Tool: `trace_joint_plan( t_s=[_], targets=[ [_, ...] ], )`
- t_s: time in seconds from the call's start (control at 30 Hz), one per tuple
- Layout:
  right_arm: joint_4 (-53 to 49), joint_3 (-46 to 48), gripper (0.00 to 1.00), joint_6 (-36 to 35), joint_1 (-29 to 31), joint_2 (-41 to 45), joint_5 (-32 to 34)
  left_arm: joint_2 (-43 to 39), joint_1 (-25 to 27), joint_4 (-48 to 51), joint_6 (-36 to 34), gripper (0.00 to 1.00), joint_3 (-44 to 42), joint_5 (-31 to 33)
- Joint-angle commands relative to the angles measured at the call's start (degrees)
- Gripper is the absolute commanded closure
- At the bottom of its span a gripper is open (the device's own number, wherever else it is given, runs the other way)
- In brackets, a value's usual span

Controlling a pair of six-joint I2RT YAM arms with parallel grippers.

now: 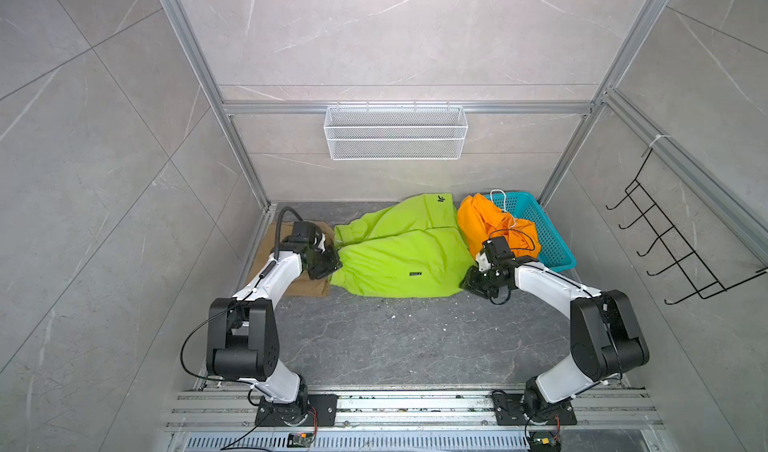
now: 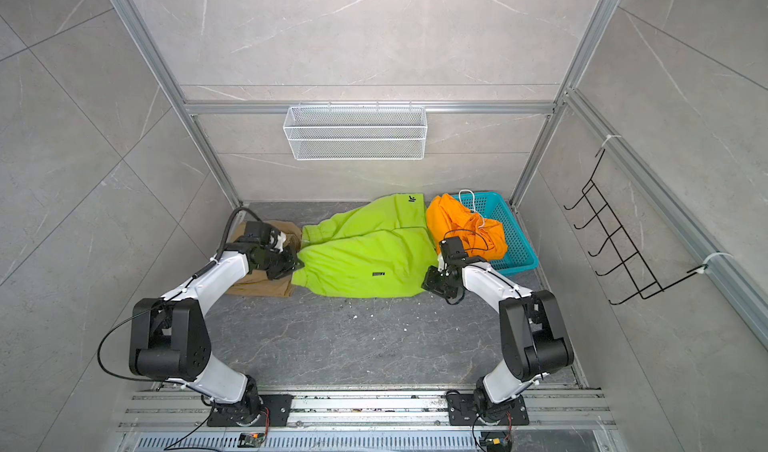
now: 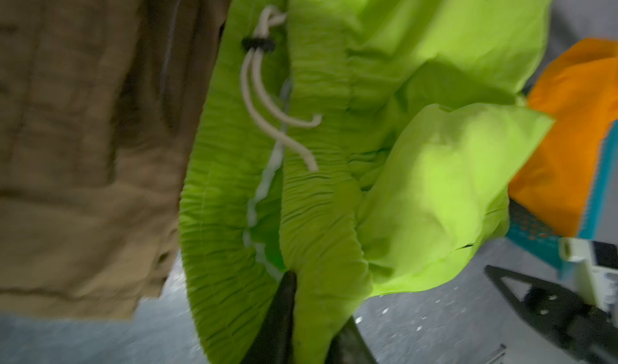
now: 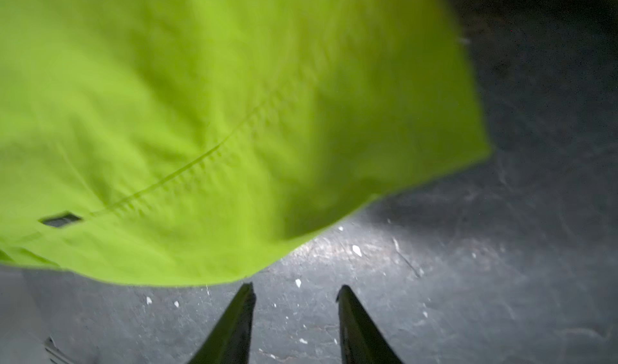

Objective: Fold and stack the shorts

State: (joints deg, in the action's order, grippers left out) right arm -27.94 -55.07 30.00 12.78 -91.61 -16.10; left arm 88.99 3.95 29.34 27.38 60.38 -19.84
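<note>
The lime green shorts (image 1: 399,254) lie spread on the tabletop (image 1: 395,346), with the waistband toward the left pincer (image 1: 328,265) and the leg hems toward the right pincer (image 1: 473,283). The left pincer sits at the waistband end of the green shorts, partly open, with a fold of the gathered band running up between its fingers (image 3: 284,312). The white drawstring (image 3: 267,111) lies just beyond them. The right pincer stands partly open and empty, low over the tabletop. It is just off the near hem corner of the green shorts and does not touch the cloth. The khaki shorts (image 1: 311,285) lie folded against the waistband end. The orange shorts (image 1: 478,221) are bunched at the hem end, spilling out of the teal basket (image 1: 552,238).
</note>
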Motion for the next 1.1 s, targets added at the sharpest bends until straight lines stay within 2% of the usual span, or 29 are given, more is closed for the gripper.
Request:
trace_joint_plan(
  t_s=[0.0, 0.07, 0.1, 0.13, 0.17, 0.3, 0.43, 0.53, 0.67, 0.87, 1.07],
  targets=[
    [-3.0, -1.8, 0.22, -3.1, 0.0, 3.9, 2.7, -7.4, -1.0, -1.8, 3.2, 0.56, -1.4, -0.3],
    [-4.8, -3.2, 0.08, -3.5, -0.2, 5.3, 4.4, -9.5, -1.1, -0.2, 4.3, 0.34, -1.8, -0.4],
    [-5.0, -3.5, 0.03, -3.5, -0.5, 5.6, 5.0, -10.1, -1.1, 0.3, 4.3, 0.19, -1.7, -1.1],
    [-4.9, -3.9, 0.0, -3.4, -0.7, 5.4, 5.4, -10.4, -1.1, 1.5, 4.3, 0.08, -1.1, -2.1],
    [-4.9, -4.4, 0.0, -3.3, -1.1, 4.8, 5.6, -10.4, -1.1, 2.8, 3.9, 0.05, -0.6, -3.0],
    [-3.0, -5.3, 0.01, -1.7, -1.4, 1.2, 4.6, -11.2, -1.1, 6.4, 3.2, 0.03, 0.5, -3.5],
    [-3.2, -8.4, 0.0, -2.3, -1.5, -2.2, 7.0, -12.3, -1.2, 5.0, 5.7, 0.03, -3.3, -5.8],
    [-3.0, -12.6, 0.0, -3.2, -1.9, -5.1, 9.0, -12.5, -1.6, 4.2, 6.1, 0.02, -5.5, -6.0],
    [-3.6, -21.6, 0.01, -3.3, -2.1, -13.6, 9.7, -11.1, -3.1, 1.5, 7.2, 0.02, -7.2, -7.8],
    [-3.3, -32.5, 0.08, -2.7, -2.0, -24.0, 9.0, -9.0, -4.0, -0.3, 7.6, 0.02, -7.2, -9.0],
    [-2.3, -39.7, 0.18, -3.6, -2.0, -30.9, 6.5, -8.9, -7.1, 3.0, 3.9, 0.02, -6.2, -8.3]
  ],
)
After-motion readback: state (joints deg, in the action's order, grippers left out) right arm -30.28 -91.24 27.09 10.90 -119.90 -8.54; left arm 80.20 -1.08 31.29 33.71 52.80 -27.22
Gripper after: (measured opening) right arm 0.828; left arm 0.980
